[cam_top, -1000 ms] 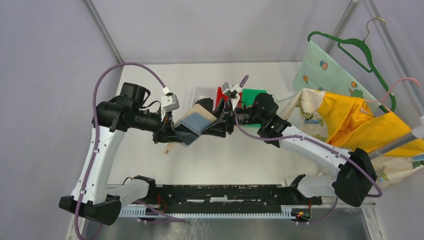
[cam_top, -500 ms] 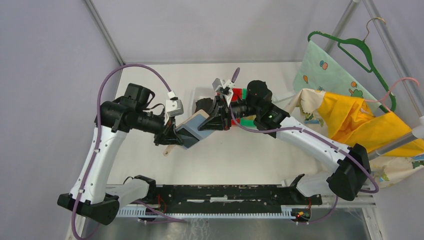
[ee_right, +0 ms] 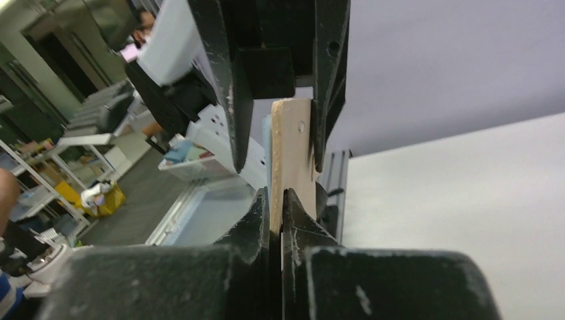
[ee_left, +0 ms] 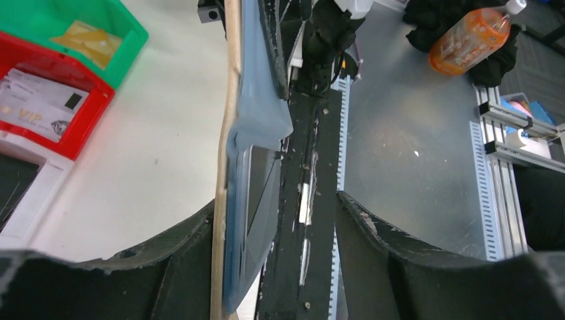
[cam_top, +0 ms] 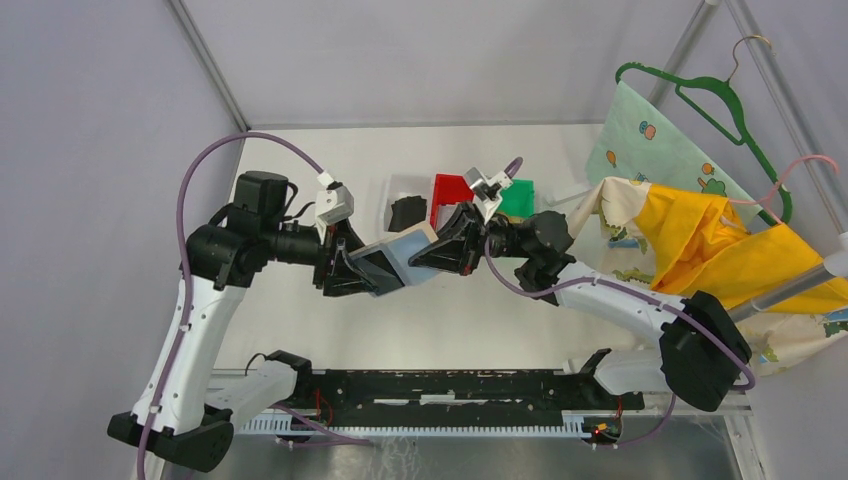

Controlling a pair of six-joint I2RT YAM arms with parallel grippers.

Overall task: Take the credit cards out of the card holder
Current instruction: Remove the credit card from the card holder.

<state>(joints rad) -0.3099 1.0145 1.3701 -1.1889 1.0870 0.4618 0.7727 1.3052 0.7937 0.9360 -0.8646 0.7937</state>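
Light blue and tan card holder point(cam_top: 402, 252) hangs over the table's middle. The right gripper point(ee_right: 278, 200) is clamped tight on one edge, and the left gripper point(ee_left: 276, 203) is spread loosely around the other end. Some credit cards point(ee_left: 36, 100) lie in the red bin point(ee_left: 66, 137) at the far edge. The step seems to be settling a grip; next, the left must close firmly so a remaining card can be drawn out.

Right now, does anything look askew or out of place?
The card holder hangs tilted in mid-air, pinched only at its tan edge by the right jaws; the left jaws stand open around its other end, so one grip carries it.
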